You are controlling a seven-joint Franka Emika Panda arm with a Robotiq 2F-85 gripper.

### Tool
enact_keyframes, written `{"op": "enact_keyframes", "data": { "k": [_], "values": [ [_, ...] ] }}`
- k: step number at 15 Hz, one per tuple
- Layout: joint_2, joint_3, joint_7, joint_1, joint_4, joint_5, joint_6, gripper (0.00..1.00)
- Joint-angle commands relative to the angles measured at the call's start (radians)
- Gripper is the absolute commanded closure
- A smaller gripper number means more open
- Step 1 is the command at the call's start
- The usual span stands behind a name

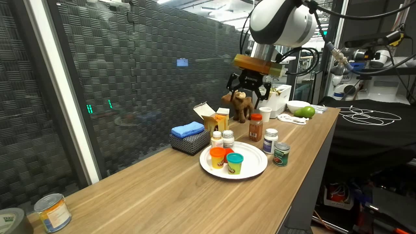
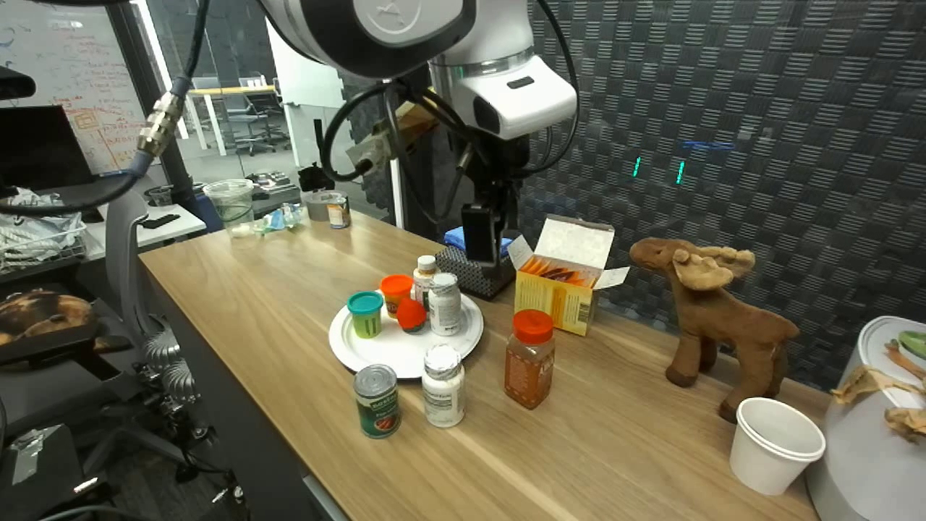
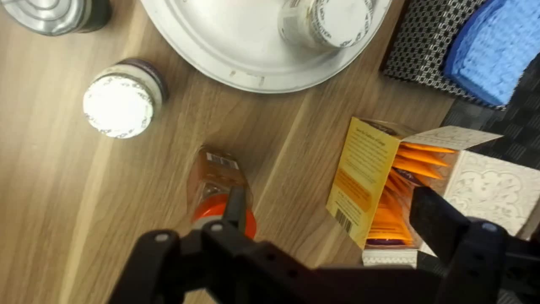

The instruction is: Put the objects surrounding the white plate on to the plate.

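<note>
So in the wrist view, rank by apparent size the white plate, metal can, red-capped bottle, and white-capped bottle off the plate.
White plate, even cut off by the top edge
Red-capped bottle and white-capped bottle: too close to rank, gripper partly covering the first
Metal can, smallest as shown, also cut off

You can read "ROBOTIQ" on the end effector (image 1: 244, 101) in an exterior view, and "DUC", its last letter unclear, on the tape roll (image 1: 15, 221). In the wrist view, you get barcodes on the yellow carton (image 3: 363, 181) and the red-capped bottle (image 3: 217, 175); the carton's print is too blurred for you to make out. Nor can you decipher the red handwriting on the whiteboard (image 2: 79, 65).
</note>
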Motion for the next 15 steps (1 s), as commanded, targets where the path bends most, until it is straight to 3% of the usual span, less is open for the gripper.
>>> {"op": "enact_keyframes", "data": {
  "k": [1, 15],
  "values": [
    [0.047, -0.027, 0.084, -0.001, 0.067, -0.049, -0.050, 0.00],
    [0.144, -0.046, 0.100, -0.056, 0.169, 0.007, -0.179, 0.00]
  ]
}}
